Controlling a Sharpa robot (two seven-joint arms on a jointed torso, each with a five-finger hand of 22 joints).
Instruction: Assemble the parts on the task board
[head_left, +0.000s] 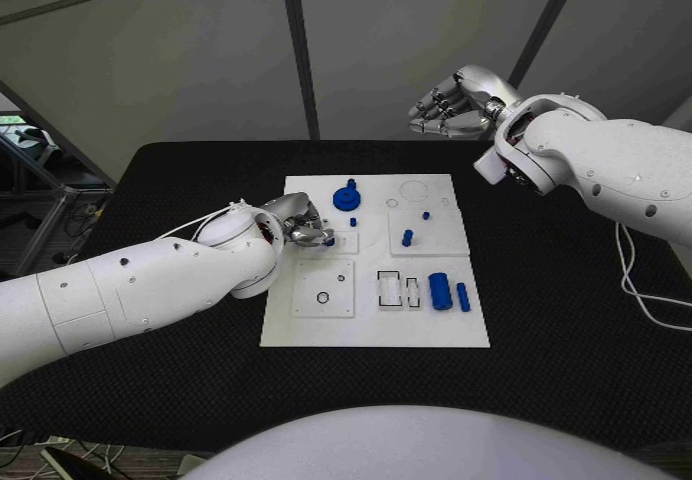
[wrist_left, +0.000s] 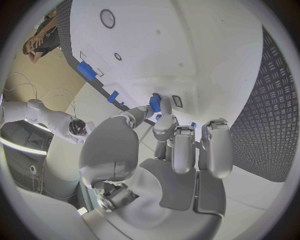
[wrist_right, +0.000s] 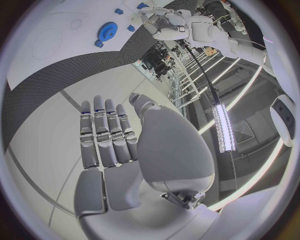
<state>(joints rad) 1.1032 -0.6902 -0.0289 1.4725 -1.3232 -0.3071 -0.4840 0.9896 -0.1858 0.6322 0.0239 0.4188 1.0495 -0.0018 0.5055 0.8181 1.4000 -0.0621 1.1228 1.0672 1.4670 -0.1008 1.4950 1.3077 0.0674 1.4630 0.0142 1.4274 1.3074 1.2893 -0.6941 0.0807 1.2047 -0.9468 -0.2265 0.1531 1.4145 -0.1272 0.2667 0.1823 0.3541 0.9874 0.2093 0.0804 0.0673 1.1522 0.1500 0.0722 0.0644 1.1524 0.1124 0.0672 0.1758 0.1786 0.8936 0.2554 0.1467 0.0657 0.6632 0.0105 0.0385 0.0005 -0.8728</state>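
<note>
Two white arms reach over the black tabletop (head_left: 173, 180), where the white task board (head_left: 375, 335) lies in the middle. The left hand (head_left: 299, 225) is over the board's left part, its fingers closed down toward the surface. In the left wrist view a small blue part (wrist_left: 154, 102) sits between the thumb and a fingertip (wrist_left: 165, 106), right at the board; the hand pinches it. In the head view a bit of blue (head_left: 330, 240) shows just beside those fingers.

Several other blue parts lie on the board. A blue gear (head_left: 346, 197) sits at the far side, near the left hand. A short blue peg (head_left: 353, 222) stands just to the near side of the gear. One more small peg stands on the middle-right plate, with a tiny blue piece (head_left: 391, 203) farther back. Two blue cylinders (head_left: 440, 291) lie side by side at the near right, next to a rectangular slot (head_left: 391, 287). A small ring outline (head_left: 322, 298) marks the near-left plate.

The right hand (head_left: 450, 106) is raised beyond the far right corner of the tabletop, well apart from the board. Its fingers (wrist_right: 103, 132) are straight, side by side, and it holds nothing.
</note>
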